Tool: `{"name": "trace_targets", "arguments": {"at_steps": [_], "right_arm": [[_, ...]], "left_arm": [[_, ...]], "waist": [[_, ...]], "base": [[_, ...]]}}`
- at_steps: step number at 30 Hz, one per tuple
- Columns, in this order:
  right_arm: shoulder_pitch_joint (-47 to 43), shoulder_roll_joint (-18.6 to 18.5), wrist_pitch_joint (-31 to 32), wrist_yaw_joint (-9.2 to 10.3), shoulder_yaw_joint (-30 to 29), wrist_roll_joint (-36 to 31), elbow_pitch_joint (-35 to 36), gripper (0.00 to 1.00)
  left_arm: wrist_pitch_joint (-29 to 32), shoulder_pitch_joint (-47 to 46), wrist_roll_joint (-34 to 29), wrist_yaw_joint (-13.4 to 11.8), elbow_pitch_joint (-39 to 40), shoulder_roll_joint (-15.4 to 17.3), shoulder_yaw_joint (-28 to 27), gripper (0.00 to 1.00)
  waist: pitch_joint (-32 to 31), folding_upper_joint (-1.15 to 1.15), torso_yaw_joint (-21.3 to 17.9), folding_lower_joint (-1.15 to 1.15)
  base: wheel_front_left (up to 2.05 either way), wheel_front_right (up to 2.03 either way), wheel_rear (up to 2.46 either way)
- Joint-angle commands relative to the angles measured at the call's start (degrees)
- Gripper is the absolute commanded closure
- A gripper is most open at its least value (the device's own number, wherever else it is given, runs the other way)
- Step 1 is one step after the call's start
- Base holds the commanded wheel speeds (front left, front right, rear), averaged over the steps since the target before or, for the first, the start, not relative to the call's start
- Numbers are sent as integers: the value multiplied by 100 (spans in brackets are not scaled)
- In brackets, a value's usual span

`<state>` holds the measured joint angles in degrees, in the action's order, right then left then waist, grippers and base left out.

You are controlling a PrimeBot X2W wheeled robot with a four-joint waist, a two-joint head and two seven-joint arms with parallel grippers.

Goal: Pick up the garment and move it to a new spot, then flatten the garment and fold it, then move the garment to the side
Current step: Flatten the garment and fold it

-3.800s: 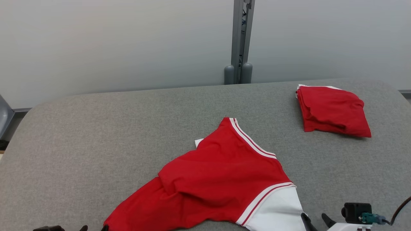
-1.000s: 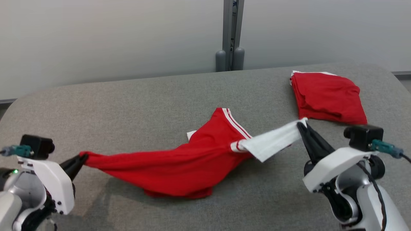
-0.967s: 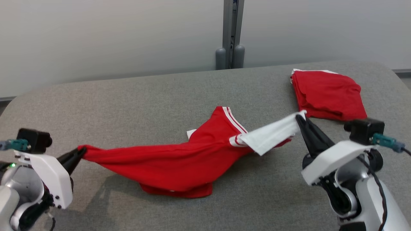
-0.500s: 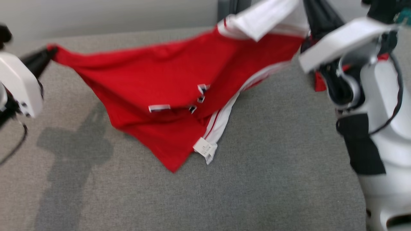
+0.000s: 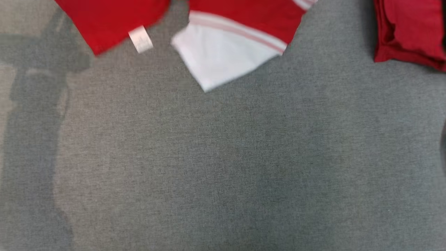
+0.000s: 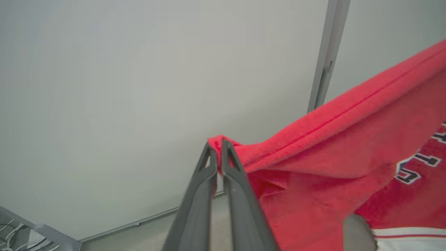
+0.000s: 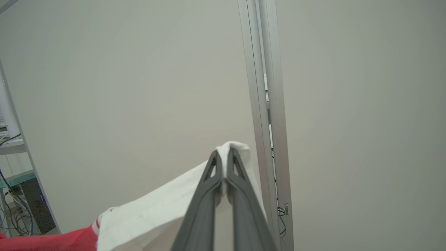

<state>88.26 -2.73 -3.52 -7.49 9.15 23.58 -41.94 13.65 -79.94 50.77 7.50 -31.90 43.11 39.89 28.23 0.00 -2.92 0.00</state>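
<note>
Red and white shirt [image 5: 244, 14] hangs over the grey table's [image 5: 223, 157] far side, left gripper [image 6: 216, 144] clamped on its red corner and right gripper [image 7: 224, 151] on its white corner: mid-carry, I judge, next needing an even lowering.

Jersey [image 5: 244, 14] hangs over far part of table [image 5: 223, 157], left gripper [image 6: 218, 148] pinching its left corner, right gripper [image 7: 224, 153] its sleeve. Folded garment [image 5: 407, 31] on table, right of it.

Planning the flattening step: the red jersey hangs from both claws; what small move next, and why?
Probably lower both claws so the white-sleeved red jersey drapes onto the grey fabric table. The left claw pinches its red edge, the right claw a white sleeve, clear of the folded red garment.
</note>
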Motion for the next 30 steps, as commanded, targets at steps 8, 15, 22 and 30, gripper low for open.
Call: {"name": "trace_targets", "arguments": {"at_steps": [8,15,22,30], "right_arm": [[1413,-36,-851,-1,-204,-535,-664,100],[1239,-25,-691,-1,516,-63,-1085,100],[121,-28,-394,-1,1314,471,-1204,100],[-1863,-312,289,-2,2276,1379,-689,100]], "left_arm": [[-845,-1184,299,-2,-707,-152,342,100],[-740,-987,975,-1,-886,-237,991,100],[-533,-122,1834,-1,-714,-13,1729,100],[-192,1283,2559,-1,-887,88,2369,100]], "waist": [[268,0,14,0],[157,0,7,0],[-175,0,-116,0],[-1227,0,-286,0]], "base": [[0,0,0],[0,0,0],[0,0,0],[0,0,0]]}}
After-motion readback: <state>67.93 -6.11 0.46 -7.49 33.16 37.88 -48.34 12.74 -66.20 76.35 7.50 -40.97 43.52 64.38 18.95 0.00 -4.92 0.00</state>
